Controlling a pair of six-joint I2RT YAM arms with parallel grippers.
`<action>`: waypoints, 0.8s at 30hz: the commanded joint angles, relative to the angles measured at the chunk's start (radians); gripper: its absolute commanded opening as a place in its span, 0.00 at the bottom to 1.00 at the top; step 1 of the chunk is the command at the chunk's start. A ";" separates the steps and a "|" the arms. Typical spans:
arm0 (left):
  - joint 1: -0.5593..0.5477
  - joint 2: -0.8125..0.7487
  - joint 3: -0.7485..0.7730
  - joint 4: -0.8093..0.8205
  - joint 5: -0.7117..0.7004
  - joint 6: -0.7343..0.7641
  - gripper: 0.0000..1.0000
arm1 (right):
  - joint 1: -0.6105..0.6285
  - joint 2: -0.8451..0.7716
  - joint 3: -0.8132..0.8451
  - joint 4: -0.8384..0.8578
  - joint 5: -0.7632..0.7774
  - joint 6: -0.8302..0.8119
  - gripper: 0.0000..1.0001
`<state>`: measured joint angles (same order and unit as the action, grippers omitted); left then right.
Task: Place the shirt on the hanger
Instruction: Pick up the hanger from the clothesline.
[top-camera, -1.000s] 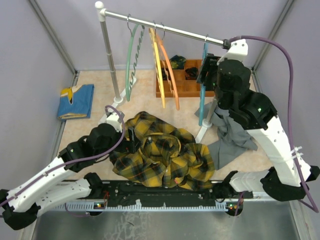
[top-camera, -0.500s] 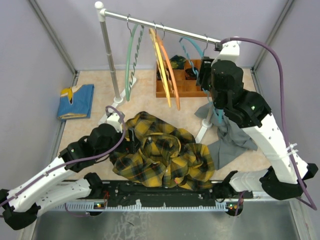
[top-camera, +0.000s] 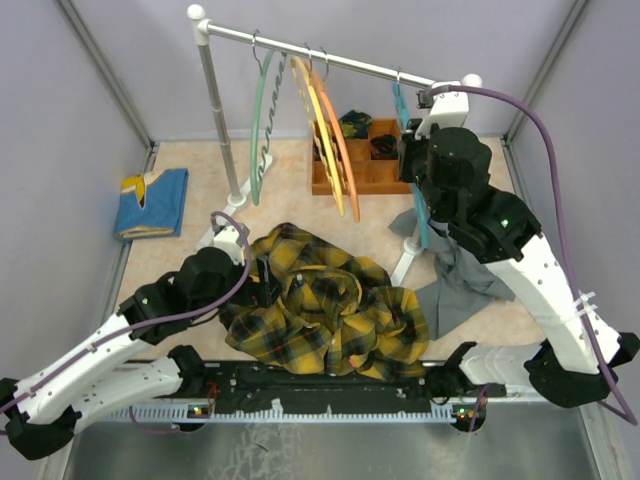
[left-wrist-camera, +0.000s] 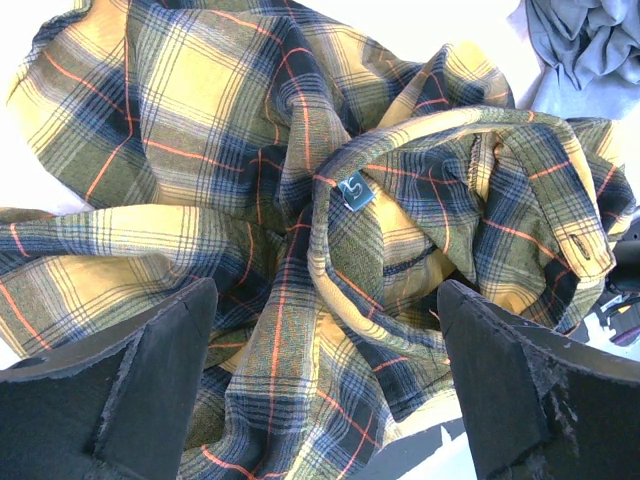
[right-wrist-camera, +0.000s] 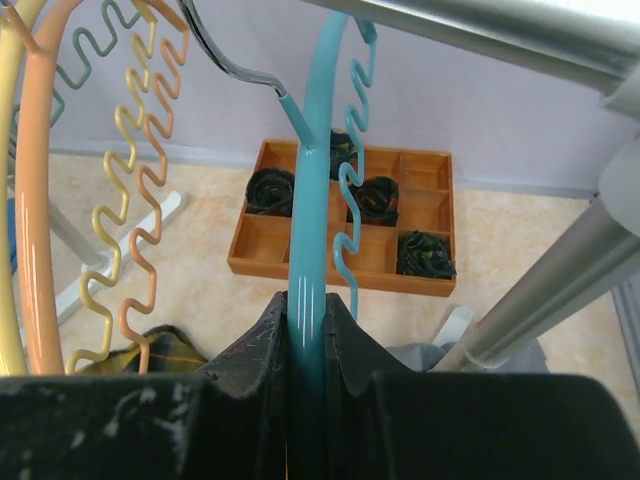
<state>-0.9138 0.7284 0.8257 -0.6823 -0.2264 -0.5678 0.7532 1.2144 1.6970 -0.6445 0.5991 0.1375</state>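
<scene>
I had the right gripper (right-wrist-camera: 307, 330) clamped on the teal hanger (right-wrist-camera: 308, 200), its jaws pinching the hanger's thick arm just below the rail (right-wrist-camera: 480, 30); the hanger hung from the rail near its right end; the orange hanger (right-wrist-camera: 38, 300) and the yellow hanger (right-wrist-camera: 8, 300) hung further left along the rail, the green hanger (top-camera: 258, 140) beyond them. The shirt (top-camera: 330, 310) lay crumpled on the bench (top-camera: 190, 150) on the near side of the rail, on no hanger; its collar label (left-wrist-camera: 355, 190) faced up; my left gripper (left-wrist-camera: 325, 290) hovered over it, jaws spread wide, nothing between them; a grey garment (top-camera: 465, 270) lay by the rail's right foot.
</scene>
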 joint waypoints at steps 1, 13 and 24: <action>0.002 -0.002 0.050 -0.003 -0.003 0.006 0.98 | -0.006 -0.068 -0.011 0.122 -0.023 -0.109 0.00; 0.002 0.011 0.148 -0.056 -0.062 0.037 0.99 | -0.006 -0.217 -0.062 0.128 -0.198 -0.135 0.00; 0.002 0.028 0.122 -0.039 0.018 0.040 0.98 | -0.006 -0.464 -0.167 -0.140 -0.360 0.037 0.00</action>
<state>-0.9138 0.7635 0.9512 -0.7341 -0.2382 -0.5343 0.7498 0.8413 1.5417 -0.7258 0.3157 0.1062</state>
